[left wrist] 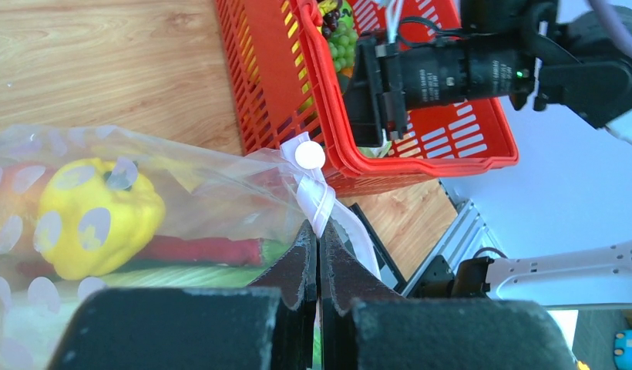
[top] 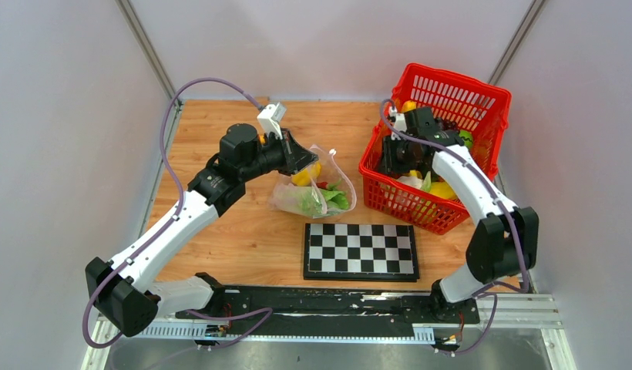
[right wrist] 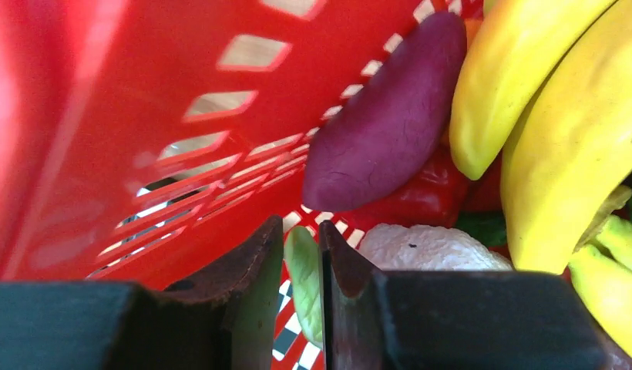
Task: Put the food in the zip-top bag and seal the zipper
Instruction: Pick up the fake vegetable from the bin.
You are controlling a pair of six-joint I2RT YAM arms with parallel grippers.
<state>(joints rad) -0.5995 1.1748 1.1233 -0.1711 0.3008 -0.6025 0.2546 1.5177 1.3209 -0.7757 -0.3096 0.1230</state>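
Observation:
The clear dotted zip-top bag [top: 313, 189] lies on the wooden table, left of the red basket. It holds a yellow pepper [left wrist: 97, 216], a red chilli [left wrist: 197, 250] and green lettuce [top: 328, 200]. My left gripper [left wrist: 318, 231] is shut on the bag's pale zipper strip [left wrist: 317, 196] and holds that edge up; it also shows in the top view [top: 301, 158]. My right gripper [right wrist: 301, 231] is down inside the basket, jaws partly open around a pale green lettuce leaf [right wrist: 304, 270]. Beside it lie a purple sweet potato [right wrist: 390, 116], yellow bananas [right wrist: 559, 154] and a white cauliflower [right wrist: 428, 247].
The red mesh basket [top: 444, 77] stands at the back right with several toy foods in it, green grapes [left wrist: 342, 42] among them. A black and white chessboard [top: 361, 250] lies in front of the bag. White walls enclose the table on three sides.

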